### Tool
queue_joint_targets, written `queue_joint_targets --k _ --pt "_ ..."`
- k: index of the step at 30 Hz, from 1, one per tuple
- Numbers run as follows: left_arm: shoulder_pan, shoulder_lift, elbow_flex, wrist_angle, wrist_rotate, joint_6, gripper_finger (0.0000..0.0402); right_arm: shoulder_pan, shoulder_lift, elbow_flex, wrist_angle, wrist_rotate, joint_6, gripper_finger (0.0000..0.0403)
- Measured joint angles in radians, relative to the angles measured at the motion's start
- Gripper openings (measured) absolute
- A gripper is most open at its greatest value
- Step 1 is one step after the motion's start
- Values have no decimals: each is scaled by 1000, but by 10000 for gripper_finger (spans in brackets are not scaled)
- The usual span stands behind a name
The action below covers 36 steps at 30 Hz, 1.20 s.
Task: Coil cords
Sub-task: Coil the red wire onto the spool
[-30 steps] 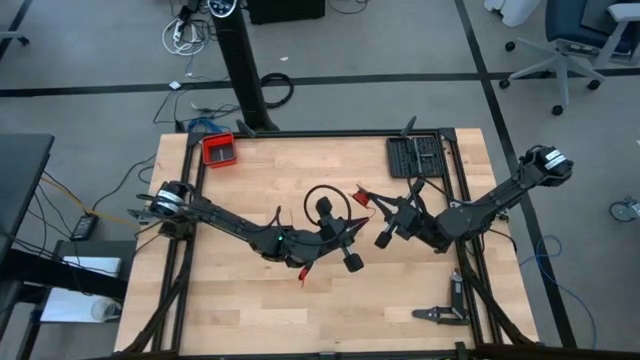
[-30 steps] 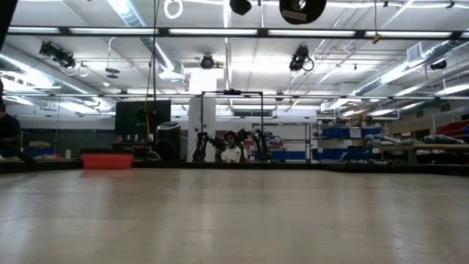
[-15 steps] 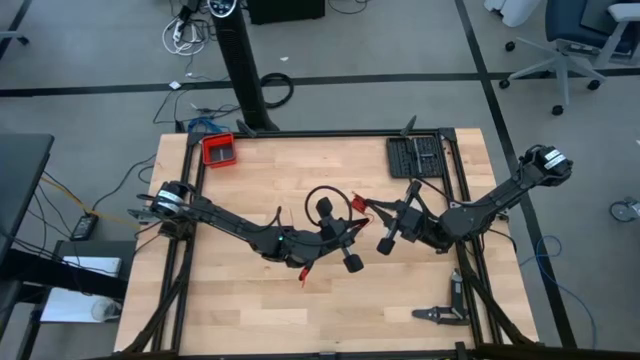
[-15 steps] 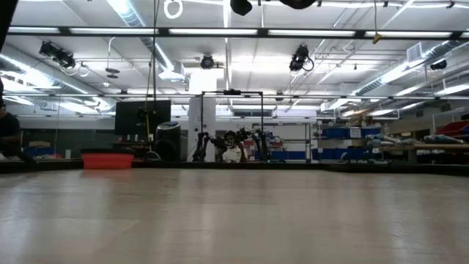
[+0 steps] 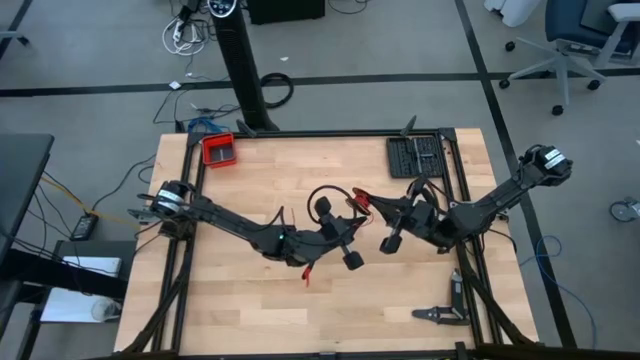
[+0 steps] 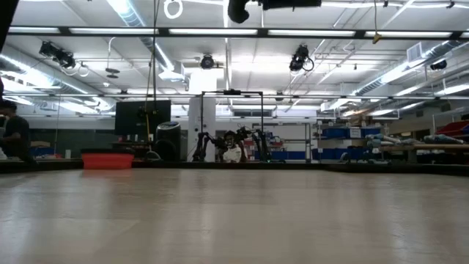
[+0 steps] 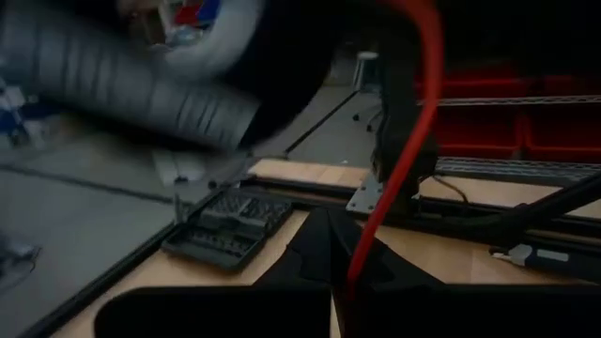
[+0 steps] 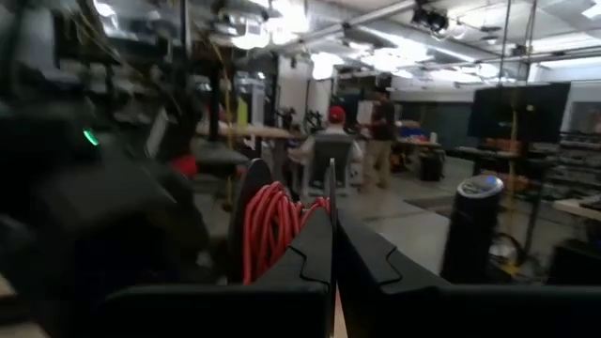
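Both sets of fingers meet over the middle of the wooden surface (image 5: 250, 300). The left gripper (image 5: 346, 215) touches the red cord (image 5: 354, 203); the right gripper (image 5: 368, 206), fingers pressed together, holds its coiled strands (image 8: 272, 225). A black cable loop (image 5: 325, 195) crowds just beside them. A red tray (image 5: 219, 150) and black bit case (image 5: 414, 155) lie well apart at the far edge.

Both arms reach to table centre; left gripper (image 5: 349, 207) and right gripper (image 5: 362, 203) nearly meet, fingers closed.
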Motion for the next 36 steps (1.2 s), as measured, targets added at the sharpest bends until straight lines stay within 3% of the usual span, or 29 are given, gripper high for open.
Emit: queue_joint_targets --k 7,13,19,24,36 --pt "17 0 0 -108 -32 -87 0 15 0 0 113 -88 2 1" --pt "7 0 0 -153 -174 -34 0 56 0 0 105 -153 -1 3" --pt "-25 -10 0 -156 -292 56 0 137 0 0 -41 -105 -62 4" --pt "-43 -44 0 -178 -361 99 0 173 -2 0 -45 -39 -107 4" --pt "-61 -49 0 -117 -321 152 0 234 -3 0 19 4 -289 2"
